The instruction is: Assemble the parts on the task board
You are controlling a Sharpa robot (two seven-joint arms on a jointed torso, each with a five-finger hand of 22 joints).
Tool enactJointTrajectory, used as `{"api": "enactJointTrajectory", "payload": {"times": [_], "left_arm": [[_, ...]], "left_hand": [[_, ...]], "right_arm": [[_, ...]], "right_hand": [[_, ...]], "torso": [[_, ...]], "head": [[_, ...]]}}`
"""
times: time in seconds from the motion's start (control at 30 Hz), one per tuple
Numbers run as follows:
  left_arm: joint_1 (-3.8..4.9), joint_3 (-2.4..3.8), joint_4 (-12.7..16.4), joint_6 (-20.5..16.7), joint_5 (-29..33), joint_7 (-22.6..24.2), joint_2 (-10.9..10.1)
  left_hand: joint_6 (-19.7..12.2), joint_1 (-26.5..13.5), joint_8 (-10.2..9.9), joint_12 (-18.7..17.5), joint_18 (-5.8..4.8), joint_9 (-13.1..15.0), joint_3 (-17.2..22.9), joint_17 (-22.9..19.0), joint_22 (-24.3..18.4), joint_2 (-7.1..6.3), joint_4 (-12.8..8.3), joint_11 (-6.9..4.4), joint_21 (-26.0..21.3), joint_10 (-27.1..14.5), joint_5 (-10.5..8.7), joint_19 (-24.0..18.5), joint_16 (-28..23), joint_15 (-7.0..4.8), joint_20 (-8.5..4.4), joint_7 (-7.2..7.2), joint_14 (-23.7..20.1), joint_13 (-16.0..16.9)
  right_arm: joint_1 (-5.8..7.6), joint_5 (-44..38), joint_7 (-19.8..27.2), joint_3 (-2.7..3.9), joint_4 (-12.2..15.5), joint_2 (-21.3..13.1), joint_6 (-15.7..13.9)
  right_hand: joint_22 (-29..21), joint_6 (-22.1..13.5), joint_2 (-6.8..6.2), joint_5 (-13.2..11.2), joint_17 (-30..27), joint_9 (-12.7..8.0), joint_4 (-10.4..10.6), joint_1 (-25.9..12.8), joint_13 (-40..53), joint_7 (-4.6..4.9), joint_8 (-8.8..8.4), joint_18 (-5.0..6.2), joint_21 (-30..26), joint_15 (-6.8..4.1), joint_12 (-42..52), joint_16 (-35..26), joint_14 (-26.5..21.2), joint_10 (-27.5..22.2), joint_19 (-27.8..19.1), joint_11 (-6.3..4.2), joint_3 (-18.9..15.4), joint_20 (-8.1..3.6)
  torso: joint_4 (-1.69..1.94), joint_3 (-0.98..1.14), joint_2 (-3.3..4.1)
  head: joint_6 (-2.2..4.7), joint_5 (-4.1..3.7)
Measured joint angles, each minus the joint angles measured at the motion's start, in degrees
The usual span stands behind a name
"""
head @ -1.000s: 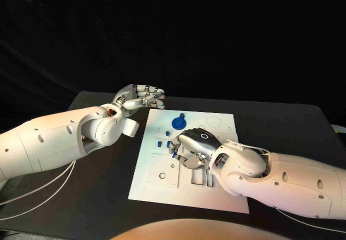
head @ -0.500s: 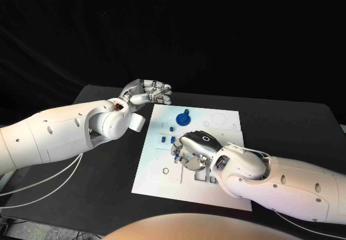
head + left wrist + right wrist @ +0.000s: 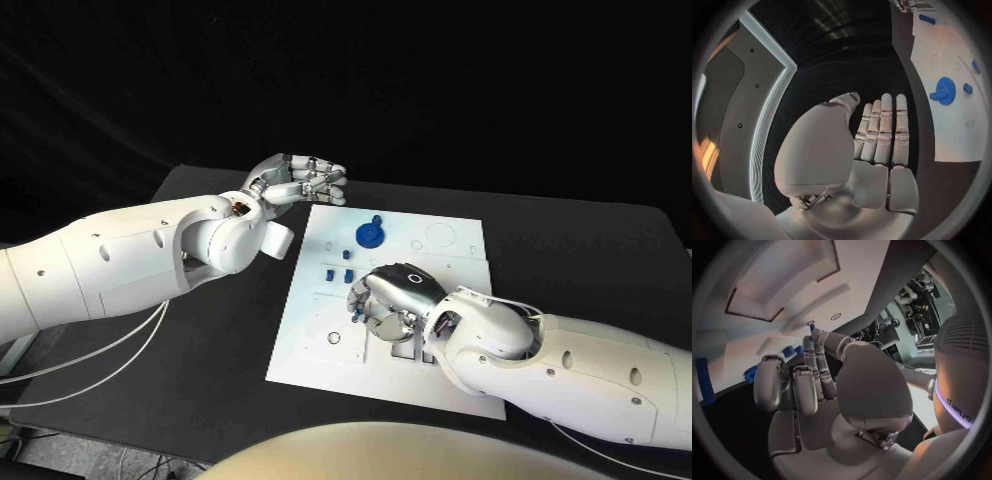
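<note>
The white task board lies in the middle of the black table. A blue gear stands on its far part, with small blue parts just nearer. My right hand is held over the board's middle, fingers pointing at the surface. In the right wrist view its thumb and a finger pinch a small blue peg well above the board. My left hand hovers off the board's far left corner, fingers curled in and holding nothing. The left wrist view shows that hand and the gear.
A rectangular recess in the board lies on the near side of the right hand, with more blue parts standing beside the fingers. Bare black table runs round the board on all sides. White cables hang under the left arm.
The whole picture has shifted with the camera. Relative to the board, the right hand stays over the middle and the left hand stays by the far left corner.
</note>
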Motion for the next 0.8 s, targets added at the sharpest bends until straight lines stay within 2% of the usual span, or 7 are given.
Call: {"api": "enactJointTrajectory", "payload": {"times": [0.17, 0.8], "left_arm": [[0.00, 0.00, -0.03, 0.06, 0.02, -0.05, 0.00], [0.00, 0.00, -0.10, 0.32, 0.06, -0.17, 0.04]], "left_hand": [[0.00, 0.00, 0.00, 0.00, 0.00, 0.00, 0.00, 0.00, 0.00, 0.00, 0.00, 0.00, 0.00, 0.00, 0.00, 0.00, 0.00, 0.00, 0.00, 0.00, 0.00, 0.00], [0.00, 0.00, 0.00, 0.00, 0.00, 0.01, 0.00, 0.05, -0.04, 0.00, 0.00, 0.00, 0.00, 0.00, 0.00, 0.00, 0.00, 0.00, 0.00, 0.00, 0.00, 0.00]], "right_arm": [[-0.19, 0.00, -0.01, 0.00, -0.52, 0.29, 0.17], [-0.61, -0.04, -0.04, 0.07, -1.51, 1.20, 0.29]], "right_hand": [[0.00, 0.00, 0.01, -0.03, 0.00, 0.00, 0.00, -0.01, 0.00, 0.00, 0.00, 0.00, 0.00, 0.00, 0.00, 0.00, 0.00, 0.00, 0.00, 0.00, 0.00, 0.00], [-0.02, 0.00, 0.23, -0.09, 0.00, -0.01, 0.00, -0.23, 0.01, 0.00, 0.00, 0.00, -0.24, 0.00, -0.04, 0.00, 0.00, -0.01, 0.00, 0.00, -0.02, 0.00]], "torso": [[-0.02, -0.07, 0.00], [0.02, -0.05, -0.01]], "head": [[-0.08, -0.06], [-0.40, -0.32]]}}
